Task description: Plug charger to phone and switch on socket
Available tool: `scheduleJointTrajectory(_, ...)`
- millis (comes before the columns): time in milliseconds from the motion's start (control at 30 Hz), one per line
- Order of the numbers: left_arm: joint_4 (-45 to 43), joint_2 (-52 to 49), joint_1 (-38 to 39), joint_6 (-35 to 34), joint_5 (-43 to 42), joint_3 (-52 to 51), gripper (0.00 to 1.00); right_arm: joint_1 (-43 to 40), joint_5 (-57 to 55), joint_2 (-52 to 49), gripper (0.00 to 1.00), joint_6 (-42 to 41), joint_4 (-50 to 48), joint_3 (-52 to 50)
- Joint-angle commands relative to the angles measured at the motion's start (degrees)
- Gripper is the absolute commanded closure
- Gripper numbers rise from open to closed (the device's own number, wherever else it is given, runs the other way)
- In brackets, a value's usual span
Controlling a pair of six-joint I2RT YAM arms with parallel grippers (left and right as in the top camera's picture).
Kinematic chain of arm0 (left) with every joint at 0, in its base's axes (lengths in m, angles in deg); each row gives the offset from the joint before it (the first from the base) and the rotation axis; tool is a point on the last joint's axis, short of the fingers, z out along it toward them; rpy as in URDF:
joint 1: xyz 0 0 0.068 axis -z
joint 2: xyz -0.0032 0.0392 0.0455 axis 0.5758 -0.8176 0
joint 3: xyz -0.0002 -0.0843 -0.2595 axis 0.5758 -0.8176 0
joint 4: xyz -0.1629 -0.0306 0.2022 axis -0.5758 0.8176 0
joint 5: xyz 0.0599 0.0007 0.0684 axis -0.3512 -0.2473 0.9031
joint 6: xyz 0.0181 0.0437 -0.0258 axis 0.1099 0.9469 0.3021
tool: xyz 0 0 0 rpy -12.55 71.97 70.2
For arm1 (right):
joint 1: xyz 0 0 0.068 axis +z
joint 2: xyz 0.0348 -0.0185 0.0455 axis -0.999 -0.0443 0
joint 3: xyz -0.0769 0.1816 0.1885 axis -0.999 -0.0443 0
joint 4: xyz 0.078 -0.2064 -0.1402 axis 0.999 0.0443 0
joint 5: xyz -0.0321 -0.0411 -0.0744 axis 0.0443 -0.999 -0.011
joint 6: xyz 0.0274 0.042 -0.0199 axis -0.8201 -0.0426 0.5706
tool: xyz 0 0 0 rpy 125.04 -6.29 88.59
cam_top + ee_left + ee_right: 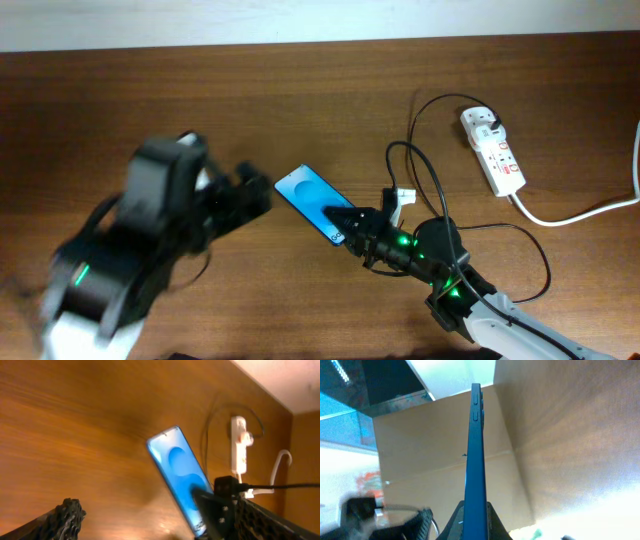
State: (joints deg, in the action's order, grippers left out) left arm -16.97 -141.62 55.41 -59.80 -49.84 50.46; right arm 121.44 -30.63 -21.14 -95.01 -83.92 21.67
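The phone [312,200] shows a bright blue screen, and it is lifted off the wooden table. My right gripper [350,228] is shut on its lower right end. In the right wrist view the phone [476,445] stands edge-on, clamped between my fingers [462,522]. My left gripper [255,192] hangs open just left of the phone, with nothing between its fingers [67,515]. The socket [494,150], a white strip with red switches, lies at the far right. The charger's thin black cable [450,97] arcs from the socket's top end towards the right arm. Its connector tip is hidden.
The socket's thick white cord [575,212] runs off to the right edge. A small white piece [403,200] sits beside the right gripper. More black cable loops [545,262] lie by the right arm. A pale wall borders the table's far edge [300,45].
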Motion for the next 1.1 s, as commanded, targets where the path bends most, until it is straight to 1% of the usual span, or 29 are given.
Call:
scheduleJointTrajectory(0, 3.2, 12.3, -0.3, 1.7, 8.7, 0.3, 0.01, -0.3, 4.1, 0.6, 0.96, -7.9, -1.0, 0.9)
scheduleJointTrajectory(33, 4.2, 15.7, -0.3, 1.7, 8.5, 0.3, 0.01, -0.3, 4.9, 0.6, 0.96, -8.1, -1.0, 0.9)
scheduleJointTrajectory(100, 7.3, 21.0, -0.3, -0.9, 8.7, 0.3, 0.01, -0.3, 6.8, 0.6, 0.96, -8.1, -1.0, 0.9)
scheduleJointTrajectory(167, 14.9, 26.2, -0.3, -7.7, 12.3, 0.3, 0.01, -0.3, 9.6, 0.6, 0.96, -8.1, -1.0, 0.9)
scheduleJointTrajectory(233, 20.9, 28.6, -0.3, -11.7, 13.9, 0.3, 0.01, -0.3, 10.9, 0.6, 0.96, -8.1, -1.0, 0.9)
scheduleJointTrajectory(267, 22.8, 29.7, -0.3, -12.7, 13.7, 0.0, 0.01, -0.3, 11.3, 0.6, 0.96, -8.1, -1.0, 0.9)
scheduleJointTrajectory(300, 23.0, 30.3, -0.3, -12.9, 13.6, -0.5, 0.01, -0.3, 11.7, 0.6, 0.96, -8.1, -1.0, 0.9)
scheduleJointTrajectory(367, 22.4, 30.4, -0.3, -18.1, 13.0, -3.6, 0.01, -0.3, 11.6, 0.6, 0.96, -7.3, -1.0, 0.9)
scheduleJointTrajectory(400, 21.3, 30.4, -0.3, -20.1, 11.6, -5.7, 0.01, -0.3, 11.6, 0.6, 0.96, -5.6, -1.0, 0.9)
scheduleJointTrajectory(467, 13.0, 30.4, -0.3, -23.3, 4.6, -12.8, 0.01, -0.3, 11.7, 0.6, 0.96, -1.7, -1.0, 0.9)
scheduleJointTrajectory(500, 6.2, 30.4, -0.3, -26.3, 0.7, -17.7, 0.01, -0.3, 11.9, 0.6, 0.96, -1.6, -1.0, 0.9)
scheduleJointTrajectory(633, -11.2, 30.4, -0.3, -36.5, -6.0, -31.6, 0.01, -0.3, 13.2, 0.6, 0.96, -2.1, -3.1, 0.9)
scheduleJointTrajectory(700, -16.1, 30.4, -0.3, -40.6, -8.3, -36.5, 0.07, -0.3, 13.2, 0.6, 0.96, -2.1, -3.8, 0.9)
scheduleJointTrajectory(767, -21.1, 30.4, -0.3, -44.1, -9.7, -40.8, 0.09, -0.3, 13.1, 0.6, 0.96, -2.1, -3.8, 0.9)
scheduleJointTrajectory(833, -28.0, 30.3, -0.3, -44.9, -10.3, -44.5, 0.17, -0.3, 13.2, 0.6, 0.96, -4.2, -3.8, 0.9)
scheduleJointTrajectory(867, -30.7, 30.2, -0.3, -44.9, -10.3, -45.7, 0.24, -0.3, 13.2, 0.6, 0.96, -5.2, -3.8, 0.9)
scheduleJointTrajectory(900, -33.2, 29.7, -0.3, -44.9, -10.3, -46.6, 0.26, -0.3, 13.1, 0.6, 0.96, -6.4, -3.8, 0.9)
scheduleJointTrajectory(967, -34.2, 28.2, -0.3, -44.9, -10.3, -46.7, 0.26, -0.3, 13.1, 0.6, 0.96, -7.0, -3.8, 0.9)
scheduleJointTrajectory(1067, -36.8, 24.1, -0.1, -44.9, -11.2, -46.7, 0.3, -0.2, 12.5, 0.6, 0.96, -7.0, -3.8, 0.9)
